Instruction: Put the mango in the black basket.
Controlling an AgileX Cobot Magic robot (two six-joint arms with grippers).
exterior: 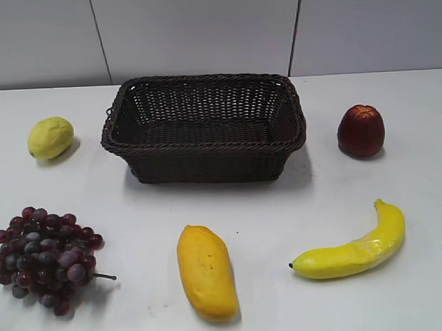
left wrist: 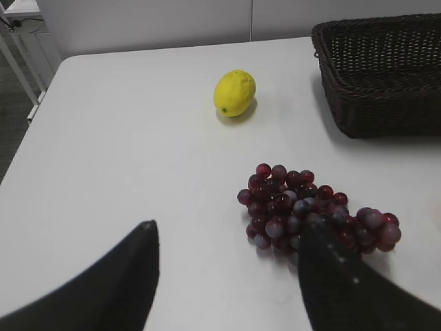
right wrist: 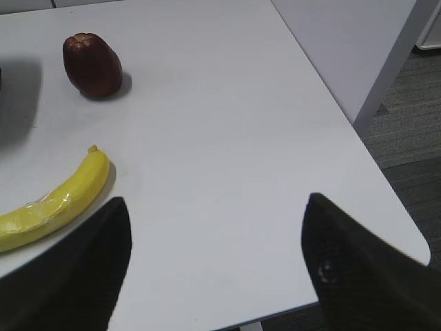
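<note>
The orange-yellow mango [exterior: 206, 271] lies on the white table at the front middle, tapered end toward the back. The black basket [exterior: 206, 148] stands empty behind it at the table's middle; its corner also shows in the left wrist view [left wrist: 379, 89]. No gripper shows in the exterior view. My left gripper [left wrist: 227, 231] is open and empty above the table's front left, beside the grapes. My right gripper [right wrist: 217, 200] is open and empty above the table's front right corner. The mango is out of both wrist views.
A lemon [exterior: 50, 137] [left wrist: 235, 92] lies left of the basket. Dark red grapes [exterior: 43, 257] [left wrist: 310, 207] lie at the front left. A banana [exterior: 354, 248] [right wrist: 55, 200] lies at the front right. A dark red fruit [exterior: 361, 130] [right wrist: 92, 65] stands right of the basket. The table edge [right wrist: 386, 207] is near my right gripper.
</note>
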